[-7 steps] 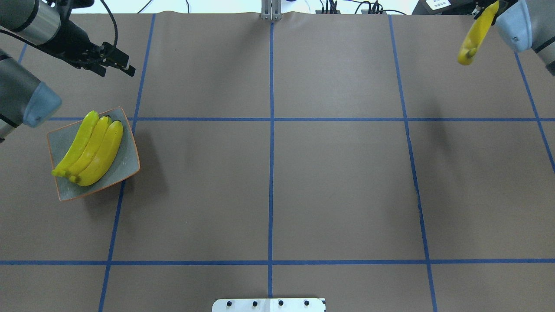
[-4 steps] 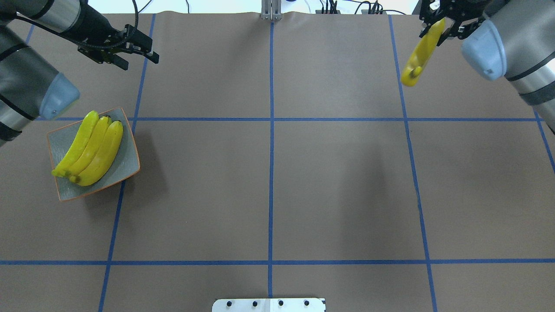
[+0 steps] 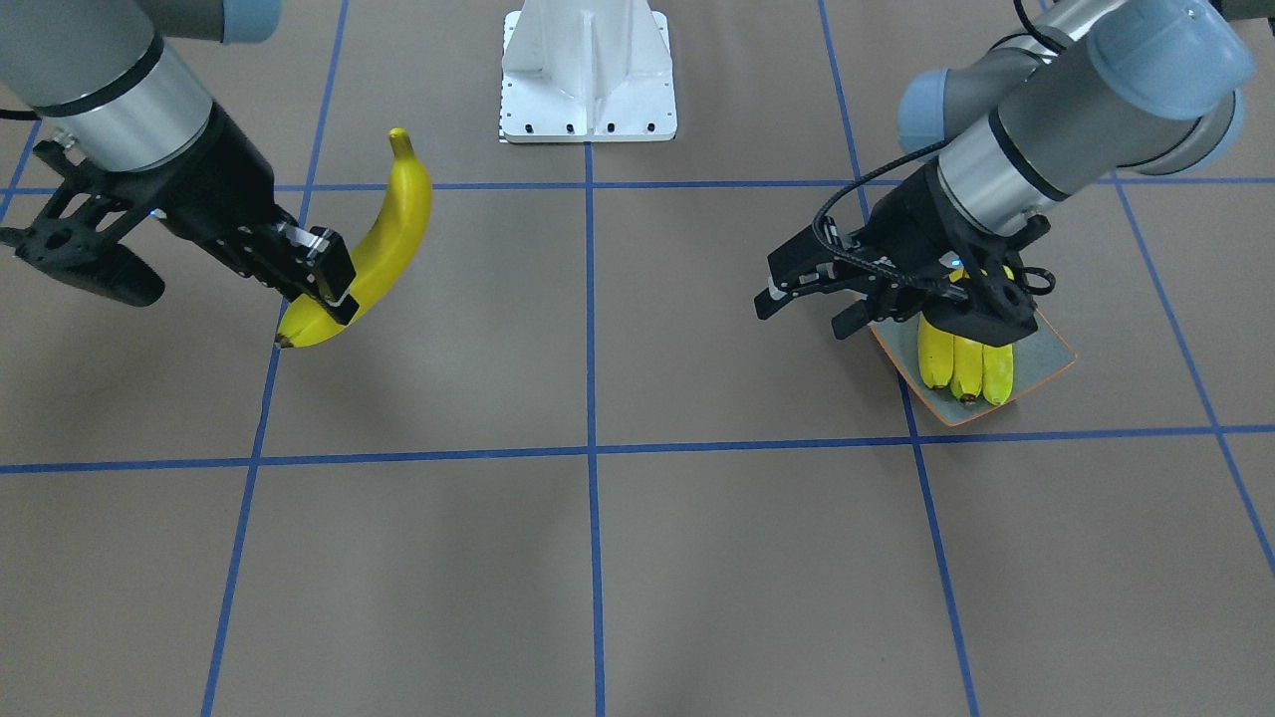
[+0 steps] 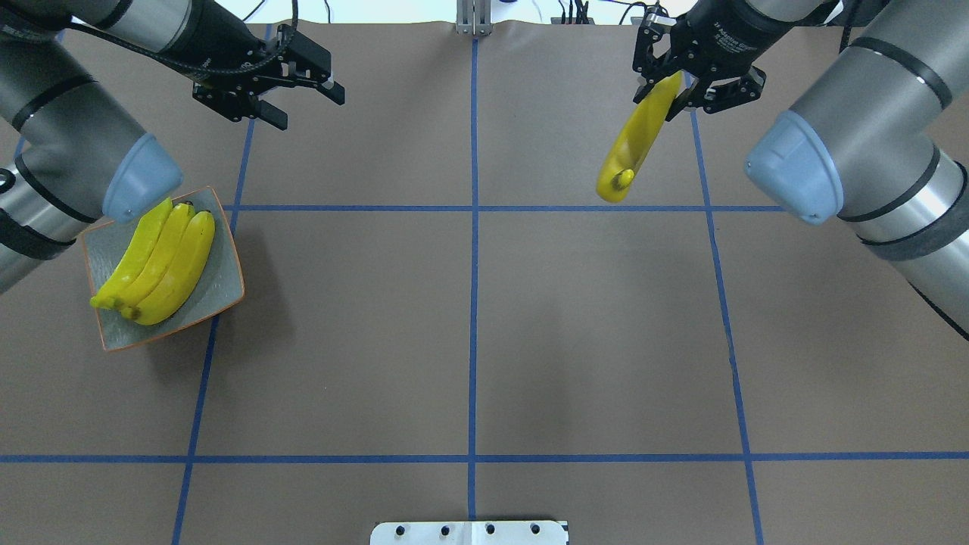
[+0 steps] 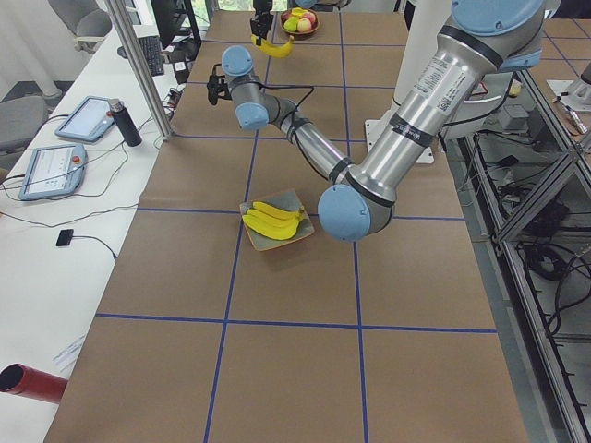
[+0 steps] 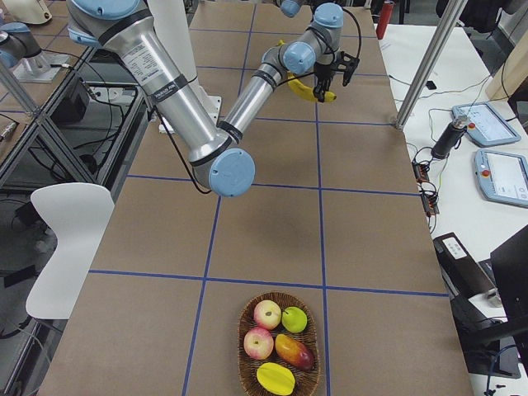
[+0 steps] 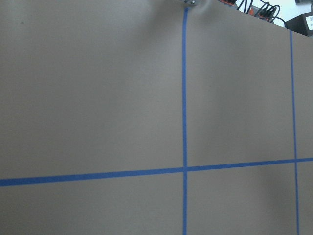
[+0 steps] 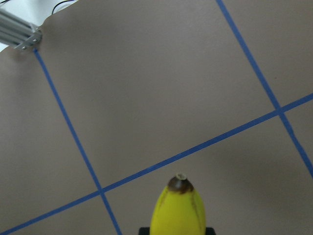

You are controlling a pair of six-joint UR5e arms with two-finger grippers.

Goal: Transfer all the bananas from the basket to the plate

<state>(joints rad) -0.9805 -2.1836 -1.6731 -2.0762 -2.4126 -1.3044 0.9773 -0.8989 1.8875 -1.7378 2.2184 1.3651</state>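
Three yellow bananas (image 4: 159,261) lie side by side on the square grey-blue plate (image 4: 223,284) at the table's left side. The plate (image 3: 1046,358) and its bananas (image 3: 961,363) are partly hidden behind my left arm in the front view. A fourth banana (image 4: 632,147) hangs in the air over the far right-centre of the table, my right gripper (image 4: 666,94) shut on its upper end; its dark tip (image 8: 179,183) shows in the right wrist view. My left gripper (image 4: 312,111) hovers open and empty beyond the plate. The basket (image 6: 247,363) stands at the table's right end.
The basket holds apples (image 6: 266,314) and other fruit, with no banana visible in it. A white robot base (image 3: 588,75) stands at the near table edge. Blue tape lines (image 4: 473,303) divide the brown table surface. Tablets and cables lie on side benches.
Both arms have swung toward the table's middle. The right gripper carried its banana leftward and lower in the overhead view. The open left gripper moved rightward, away from the plate.
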